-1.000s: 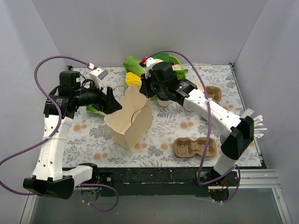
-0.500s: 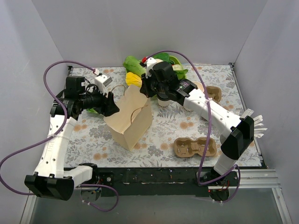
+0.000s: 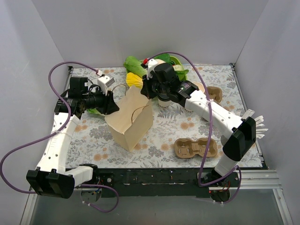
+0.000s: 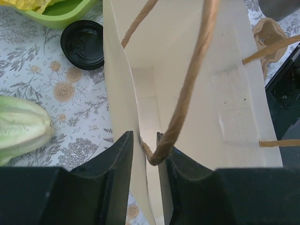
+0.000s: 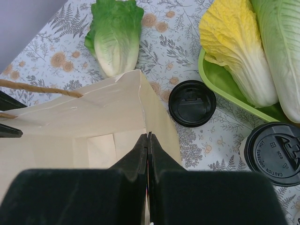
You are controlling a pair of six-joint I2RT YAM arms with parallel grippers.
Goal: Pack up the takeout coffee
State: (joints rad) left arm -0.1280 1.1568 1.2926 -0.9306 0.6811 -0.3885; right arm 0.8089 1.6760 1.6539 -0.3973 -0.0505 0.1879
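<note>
The coffee [image 5: 274, 152] stands on the worktop [image 5: 187, 140] outside the bag [image 3: 133, 124]. Our right fingers [image 5: 133, 161] are shut on its rim, and our left fingers [image 4: 115, 173] are closing on the opposite wall. Freeing either to fetch it may collapse the mouth.

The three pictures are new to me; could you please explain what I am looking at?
The left arm and right arm are robot arms bolted to a flowery table. The wide picture looks down from above; the two close-ups come from cameras on the wrists. Between the arms stands an open paper bag. The right jaws are shut on its rim; the left jaws straddle the opposite rim. Around it lie a lidded coffee cup, a loose black lid, a lettuce and a cardboard cup carrier.
</note>
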